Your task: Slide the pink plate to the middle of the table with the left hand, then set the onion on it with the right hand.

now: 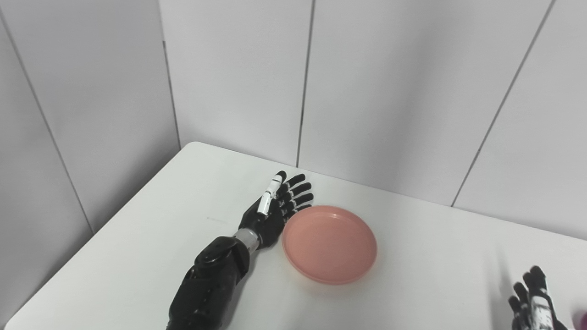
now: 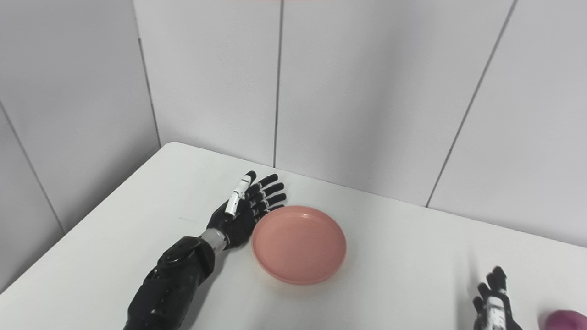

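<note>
While the left hand [image 1: 275,211] lies flat and edge-on against the near-left rim of the pink plate [image 1: 329,244], its fingers straight and spread and holding nothing, the slide looks either under way or close to finished — the plate sits roughly mid-table on the white table [image 1: 137,256].

Several things could spoil it from here. Pushed by an open palm on one side only, the plate may pivot around the contact instead of travelling straight, and swing off toward the far edge by the wall. Should the fingers ride up over the shallow rim, the plate could tip or skid out from under them. A push carried too far would send it past the middle toward the right hand [image 2: 495,302], which waits low at the bottom right corner with its fingers apart and empty, as far as the crop shows.

That corner holds the second risk: the purple onion [image 2: 566,320] lies just beside the right hand at the very edge of the right eye view, mostly cut off. Being round, it may roll off if a finger nudges it before the grasp closes — and how near the table's edge it lies cannot be seen.

Counted: one plate, one onion, two hands, one table.
</note>
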`<state>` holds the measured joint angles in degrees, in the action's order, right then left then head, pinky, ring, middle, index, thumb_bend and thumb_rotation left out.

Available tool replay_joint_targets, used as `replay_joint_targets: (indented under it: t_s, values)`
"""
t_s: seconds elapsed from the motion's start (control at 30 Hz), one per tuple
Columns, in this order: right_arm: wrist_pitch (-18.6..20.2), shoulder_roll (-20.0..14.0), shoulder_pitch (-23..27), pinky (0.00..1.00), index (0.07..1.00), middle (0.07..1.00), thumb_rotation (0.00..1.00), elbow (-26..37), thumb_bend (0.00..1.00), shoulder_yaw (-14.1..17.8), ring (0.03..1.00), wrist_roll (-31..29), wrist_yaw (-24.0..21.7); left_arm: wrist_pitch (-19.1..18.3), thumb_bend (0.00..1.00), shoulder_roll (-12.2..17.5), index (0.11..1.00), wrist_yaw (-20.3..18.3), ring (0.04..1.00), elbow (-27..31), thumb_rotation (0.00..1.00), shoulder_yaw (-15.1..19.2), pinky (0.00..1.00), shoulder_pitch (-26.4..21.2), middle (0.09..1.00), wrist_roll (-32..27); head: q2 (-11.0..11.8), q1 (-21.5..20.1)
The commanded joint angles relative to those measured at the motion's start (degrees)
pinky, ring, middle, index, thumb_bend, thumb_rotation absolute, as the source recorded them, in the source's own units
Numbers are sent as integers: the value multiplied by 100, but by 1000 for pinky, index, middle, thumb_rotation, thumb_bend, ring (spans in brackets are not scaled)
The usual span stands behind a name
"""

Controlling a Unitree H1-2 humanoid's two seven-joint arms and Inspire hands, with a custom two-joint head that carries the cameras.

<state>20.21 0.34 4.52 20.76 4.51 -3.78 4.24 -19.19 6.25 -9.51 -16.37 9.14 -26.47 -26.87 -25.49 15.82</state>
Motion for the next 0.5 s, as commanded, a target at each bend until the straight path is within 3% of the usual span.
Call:
replay_joint_targets:
  t_s: [0.0,0.47]
  values:
    - [60,47,88,1000,1000,1000,1000,226,42,-48,1000,36,7,-128,410,-82,864,43,883,286,1000,-64,865,-57,891,67,-52,-111]
    - [-264,111,24,1000,1000,1000,1000,12,124,-33,1000,63,21,-200,438,-809,909,523,926,1323,1000,-197,914,251,931,298,-432,-842]
